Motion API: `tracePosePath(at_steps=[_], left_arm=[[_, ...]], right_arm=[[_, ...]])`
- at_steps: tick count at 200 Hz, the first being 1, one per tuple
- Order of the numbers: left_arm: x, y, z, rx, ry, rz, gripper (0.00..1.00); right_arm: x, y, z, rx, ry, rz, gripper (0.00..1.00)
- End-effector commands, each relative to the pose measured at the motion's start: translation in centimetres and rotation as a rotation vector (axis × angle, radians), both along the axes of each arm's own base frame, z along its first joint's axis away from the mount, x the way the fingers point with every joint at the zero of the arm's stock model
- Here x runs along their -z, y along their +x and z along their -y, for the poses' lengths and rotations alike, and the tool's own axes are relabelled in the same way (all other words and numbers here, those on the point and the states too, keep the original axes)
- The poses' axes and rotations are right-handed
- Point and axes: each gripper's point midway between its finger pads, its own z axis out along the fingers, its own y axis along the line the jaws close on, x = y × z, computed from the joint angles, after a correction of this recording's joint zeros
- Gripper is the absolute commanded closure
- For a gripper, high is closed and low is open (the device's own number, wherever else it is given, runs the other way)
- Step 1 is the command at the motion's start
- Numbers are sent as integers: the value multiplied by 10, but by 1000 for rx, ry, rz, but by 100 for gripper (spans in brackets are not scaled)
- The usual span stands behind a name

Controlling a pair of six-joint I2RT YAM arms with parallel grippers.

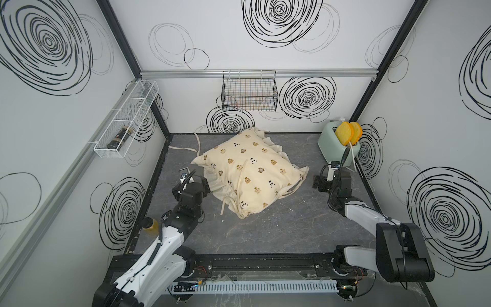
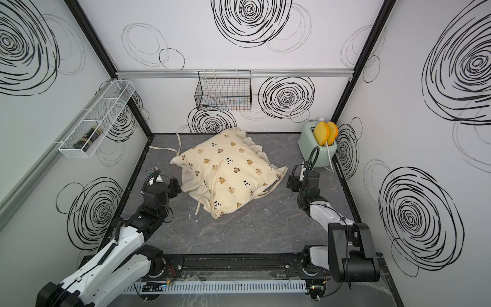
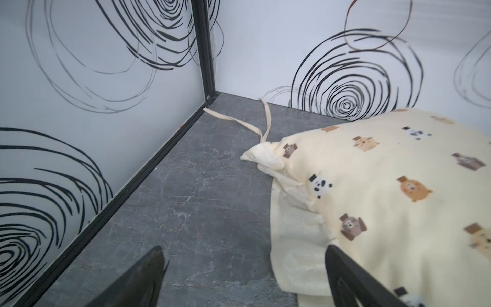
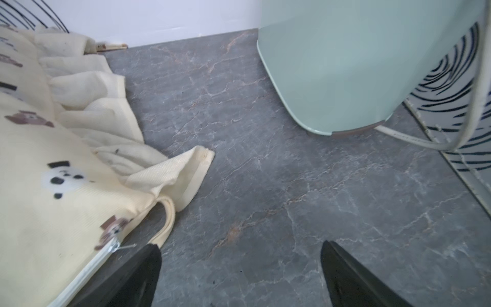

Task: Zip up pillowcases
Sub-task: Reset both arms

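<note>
The pillowcases are one plump cream cover (image 1: 249,170) (image 2: 228,170) printed with bears and pandas, lying mid-table with ruffles and tie strips spread round it. My left gripper (image 1: 192,180) (image 3: 243,248) stands open at its left edge; one finger overlaps the ruffle (image 3: 297,239), and nothing is held. To the right of the cover, my right gripper (image 1: 329,180) (image 4: 239,244) is open over bare tabletop. A white zipper (image 4: 87,271) runs along the cover's edge (image 4: 39,159), closed where it shows. Its metal pull (image 4: 117,247) lies beside one finger.
A mint-green toaster (image 1: 337,146) (image 4: 345,66) with two yellow bread slices (image 1: 348,133) stands at the back right, its cord (image 4: 414,138) trailing by the wall. A black wire basket (image 1: 249,93) hangs on the back wall. A white wire shelf (image 1: 125,119) holds a dark bottle (image 1: 119,137).
</note>
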Motion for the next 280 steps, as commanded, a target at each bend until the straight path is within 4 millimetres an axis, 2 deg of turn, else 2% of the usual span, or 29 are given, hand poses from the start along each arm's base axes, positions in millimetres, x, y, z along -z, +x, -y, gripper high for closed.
tracePosePath(at_steps=[1,47,83,101,128,142,147,162,170,178,198,213,227,280], left_arm=[[-31,11,-2,11,54,152,4],[-23,12,-9,-10,107,234,4],[-7,14,-18,26,88,330,4],[1,24,-19,57,86,330,4],[-3,45,-15,94,92,361,4],[13,62,-9,125,88,286,4],[10,65,-7,138,102,309,4],[17,70,2,170,116,261,4],[14,70,4,178,118,278,4],[14,68,5,188,123,291,4],[16,61,4,193,124,334,4],[21,63,4,193,112,296,4],[16,62,4,193,122,326,4],[18,61,4,193,118,320,4]], right_arm=[[-9,3,11,55,-19,105,3],[-23,-2,9,46,-11,223,3],[-32,1,9,43,-25,287,3],[-37,3,10,40,-40,319,2],[-40,8,11,38,-71,348,2],[-34,13,16,55,-61,332,3],[-32,13,16,52,-58,331,3],[-24,11,13,34,-54,340,3],[-20,9,12,24,-58,347,3],[-24,9,11,22,-77,378,3],[-18,13,15,41,-46,332,2],[-19,13,15,40,-48,337,3],[-19,13,15,39,-50,337,2],[-19,13,15,40,-49,338,2]])
